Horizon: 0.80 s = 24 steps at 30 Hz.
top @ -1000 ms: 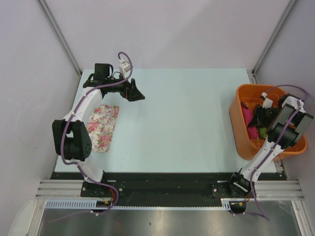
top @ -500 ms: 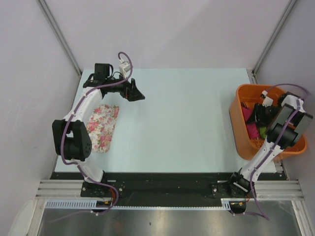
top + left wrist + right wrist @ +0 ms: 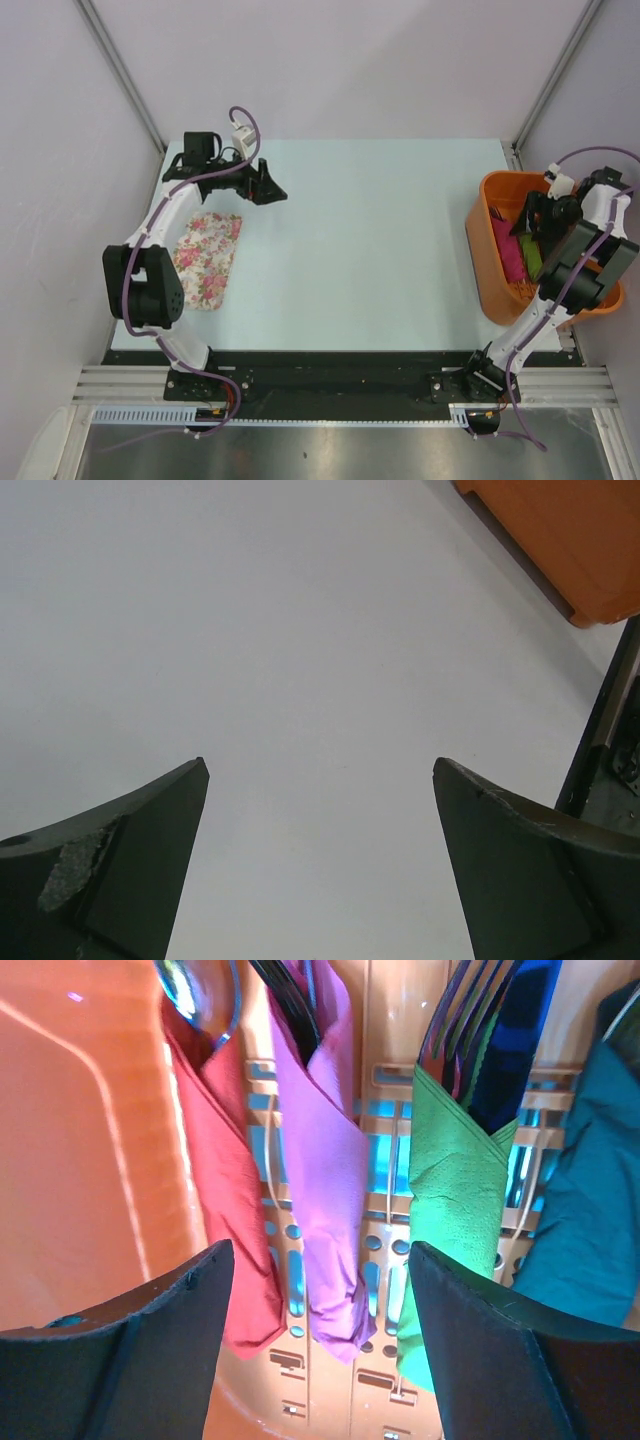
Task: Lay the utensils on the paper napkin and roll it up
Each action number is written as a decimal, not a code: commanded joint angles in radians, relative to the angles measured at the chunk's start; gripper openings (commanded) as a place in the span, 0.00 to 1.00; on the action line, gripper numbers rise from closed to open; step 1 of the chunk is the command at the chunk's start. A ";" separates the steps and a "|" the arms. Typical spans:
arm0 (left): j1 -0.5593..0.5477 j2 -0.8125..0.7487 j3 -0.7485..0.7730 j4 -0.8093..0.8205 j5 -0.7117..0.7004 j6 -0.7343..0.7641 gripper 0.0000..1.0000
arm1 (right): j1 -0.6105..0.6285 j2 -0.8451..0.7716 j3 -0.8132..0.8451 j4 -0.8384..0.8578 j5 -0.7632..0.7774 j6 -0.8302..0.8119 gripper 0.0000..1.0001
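A magenta-pink paper napkin (image 3: 325,1160) lies rolled up in the orange tub (image 3: 480,250), with dark utensils (image 3: 290,1000) poking out of its top end. From above it shows as a pink strip (image 3: 507,248). My right gripper (image 3: 320,1250) hangs open over the tub, a jaw on either side of the roll's lower end and clear of it; it holds nothing. It also shows from above (image 3: 545,215). My left gripper (image 3: 275,192) hovers open and empty over the table's far left, with only bare tabletop between its jaws (image 3: 320,765).
Red (image 3: 225,1190), green (image 3: 450,1190) and teal (image 3: 590,1220) rolled napkins with cutlery lie beside the pink one in the tub. A floral cloth mat (image 3: 208,258) lies on the table's left side. The tub's corner (image 3: 560,540) shows in the left wrist view.
My right gripper has opened wide and drawn up and back over the tub. The left arm has shifted slightly back and to the left.
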 commanded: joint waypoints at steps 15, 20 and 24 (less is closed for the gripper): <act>0.099 -0.068 0.239 -0.355 -0.324 -0.032 1.00 | 0.389 -0.277 0.184 0.079 -0.026 0.318 1.00; 0.132 -0.088 0.274 -0.416 -0.450 -0.098 1.00 | 0.630 -0.354 0.037 0.162 0.066 0.380 1.00; 0.136 -0.126 0.207 -0.462 -0.467 -0.105 1.00 | 0.784 -0.411 -0.074 0.212 0.101 0.438 1.00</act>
